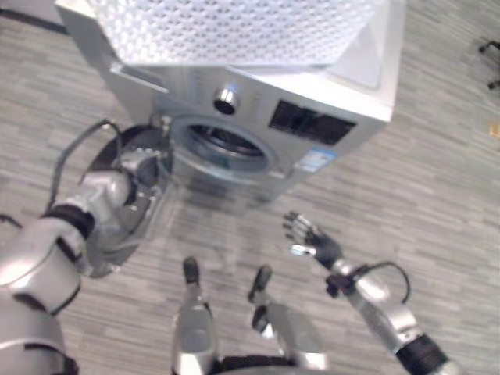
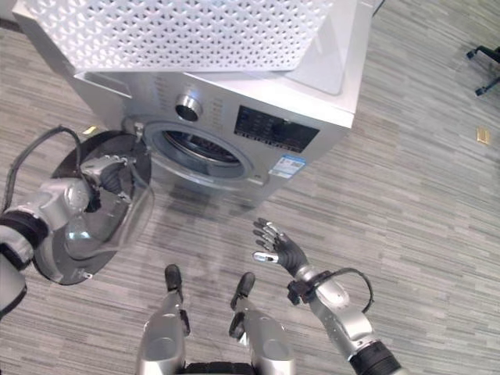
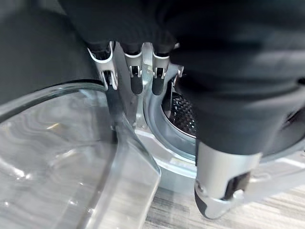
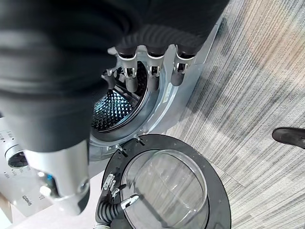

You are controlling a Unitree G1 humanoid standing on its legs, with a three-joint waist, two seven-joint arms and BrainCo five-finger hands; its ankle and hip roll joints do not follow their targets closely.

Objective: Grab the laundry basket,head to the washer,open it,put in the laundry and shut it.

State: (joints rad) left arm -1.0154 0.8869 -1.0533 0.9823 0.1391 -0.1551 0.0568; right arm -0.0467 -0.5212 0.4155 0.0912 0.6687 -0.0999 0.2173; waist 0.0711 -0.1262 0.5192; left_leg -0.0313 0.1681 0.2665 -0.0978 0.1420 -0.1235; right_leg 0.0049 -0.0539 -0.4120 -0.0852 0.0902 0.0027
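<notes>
The silver front-loading washer (image 2: pixel 258 133) is standing on the grey striped plank floor (image 2: pixel 422 195) with its round glass-bowled door (image 2: pixel 94 226) swinging wide to the robot's left, leaving the dark drum opening (image 2: pixel 199 148) exposed. The white perforated plastic laundry basket (image 2: pixel 180 31) is resting on top of the washer, neither hand holding it; whether laundry is lying inside cannot be told. The left hand (image 2: pixel 109 176) is pressing against the inner face of the open door near its rim, its fingers (image 3: pixel 136 78) reaching roughly straight along the glass rather than wrapping anything. The right hand (image 2: pixel 277 246) is hovering above the floor in front of the washer, fingers spread and relaxed, gripping nothing. Judging from this, loading is coming next, and the risk is that reaching up for the basket could tip it off the lid, or the door could drift back into the arm's path once the left hand is leaving it.
</notes>
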